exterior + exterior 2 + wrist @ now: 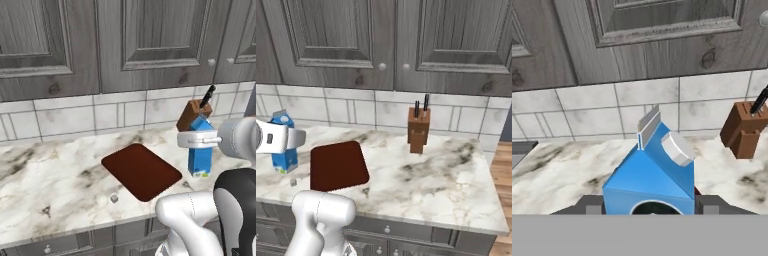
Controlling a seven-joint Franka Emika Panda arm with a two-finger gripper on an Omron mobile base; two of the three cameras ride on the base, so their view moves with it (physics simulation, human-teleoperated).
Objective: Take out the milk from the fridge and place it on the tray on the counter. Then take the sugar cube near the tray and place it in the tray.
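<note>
Blue milk carton gripped above a marbled counter

The milk, upright, sits clamped in the claw up in the air in front of the tray; the sugar cube lies near the tray's front corner, a knife block behind

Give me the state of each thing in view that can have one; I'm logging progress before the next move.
milk: upright, gripped, off the tray.
gripper: shut on the milk, a finger on each side.
tray: flat on the counter, nothing on it.
sugar cube: on the counter beside the tray, not yet moved.
knife block: upright by the backsplash, knives in.
upper cabinets: doors shut.
</note>
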